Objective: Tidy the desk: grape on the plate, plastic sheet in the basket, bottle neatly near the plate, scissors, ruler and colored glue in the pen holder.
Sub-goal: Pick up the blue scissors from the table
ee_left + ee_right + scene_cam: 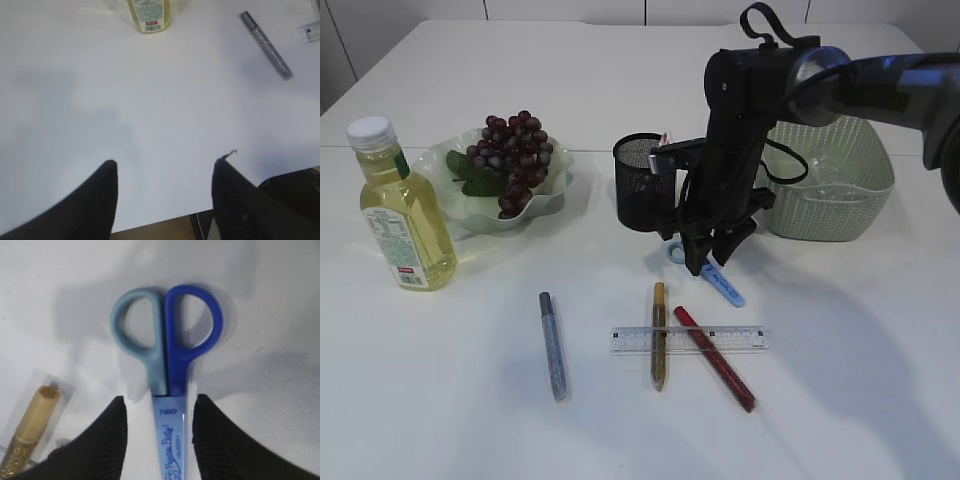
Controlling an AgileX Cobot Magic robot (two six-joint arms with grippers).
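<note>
Blue scissors (167, 355) lie flat on the white table, handles pointing away from me. My right gripper (159, 402) is open and straddles their sheathed blade, with a gap on each side. From outside, the right gripper (710, 258) hangs over the scissors (720, 282) in front of the black mesh pen holder (638, 180). The clear ruler (688, 339) lies over the gold glue (659, 335) and red glue (715, 358); the silver glue (552, 345) lies to their left. Grapes (515, 155) rest on the green plate (555, 195), with the bottle (400, 205) to its left. My left gripper (166, 162) is open and empty.
A green basket (835, 185) stands right of the pen holder; I cannot make out the plastic sheet. The left gripper hovers by the table's front edge, with the bottle's base (149, 15) and silver glue (266, 46) ahead of it. The gold glue (30, 435) lies left of the right fingers.
</note>
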